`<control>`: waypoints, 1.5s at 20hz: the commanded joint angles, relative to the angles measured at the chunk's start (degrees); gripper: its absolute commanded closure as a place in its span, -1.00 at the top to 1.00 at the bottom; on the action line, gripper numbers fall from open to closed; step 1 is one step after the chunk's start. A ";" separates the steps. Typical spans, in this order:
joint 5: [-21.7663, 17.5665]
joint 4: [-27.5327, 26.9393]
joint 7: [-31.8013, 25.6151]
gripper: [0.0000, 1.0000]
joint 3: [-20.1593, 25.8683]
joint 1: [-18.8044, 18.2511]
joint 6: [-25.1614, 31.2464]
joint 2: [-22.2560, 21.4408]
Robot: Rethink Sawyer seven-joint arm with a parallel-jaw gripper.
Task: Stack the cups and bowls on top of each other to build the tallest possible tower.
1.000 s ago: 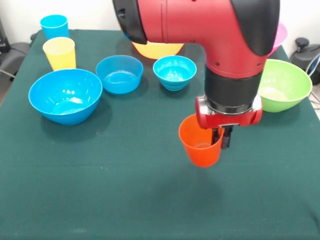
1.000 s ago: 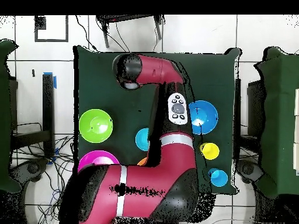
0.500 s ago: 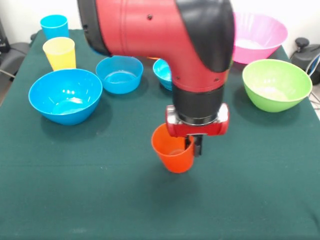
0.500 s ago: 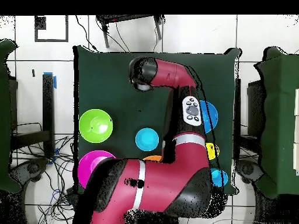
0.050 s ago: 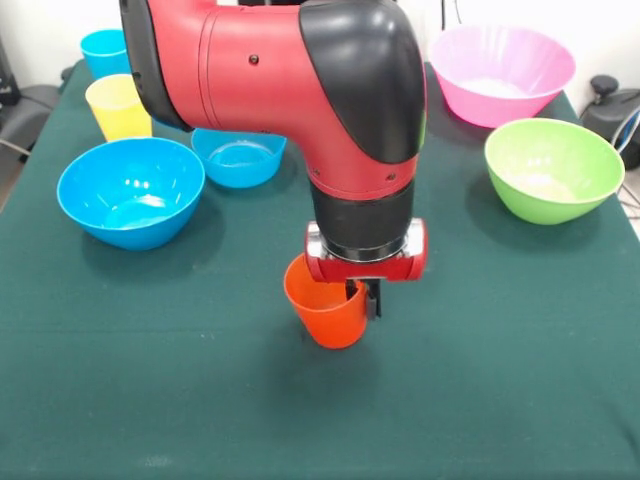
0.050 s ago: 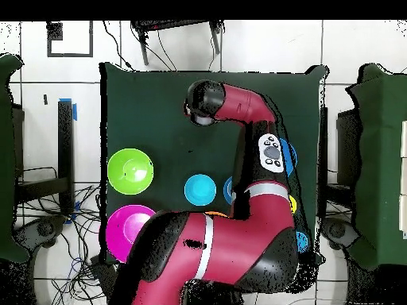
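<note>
One orange-red cup clamped by rim in gripper, above green table.

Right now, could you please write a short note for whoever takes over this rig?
Pincer: shut on the orange-red cup, held just above the cloth mid-table.
Front view: big blue bowl, smaller blue bowl, yellow cup and sky blue cup on one side; pink bowl and green bowl on the other, all separate.
Done: one cup picked up; nothing visibly stacked.
Left: build the whole tower.
</note>
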 commanded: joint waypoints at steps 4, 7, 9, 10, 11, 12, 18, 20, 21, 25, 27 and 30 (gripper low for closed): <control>-5.35 4.85 -2.21 -1.00 4.31 0.74 -9.73 2.98; -5.00 4.54 -1.76 -1.00 4.12 1.16 -9.62 2.95; -5.01 4.91 -1.86 -1.00 4.18 1.14 -10.09 2.82; -5.01 4.87 -1.85 -1.00 4.17 1.17 -10.19 2.86; -5.16 5.58 -1.73 -1.00 4.11 1.11 -10.82 2.68; -5.19 5.61 -1.63 -1.00 4.05 1.16 -10.98 2.70; -5.68 5.75 -1.19 -1.00 3.28 1.97 -11.57 2.36; -5.65 5.87 -1.39 -1.00 3.51 1.83 -11.98 2.46; -5.64 5.96 -1.43 -1.00 3.58 1.78 -12.23 2.49; -6.12 6.13 -1.03 -1.00 2.80 2.32 -12.91 2.31; -6.36 6.34 -0.52 -1.00 2.20 2.90 -13.23 2.12; -6.25 7.02 0.41 -1.00 1.67 3.66 -13.80 1.90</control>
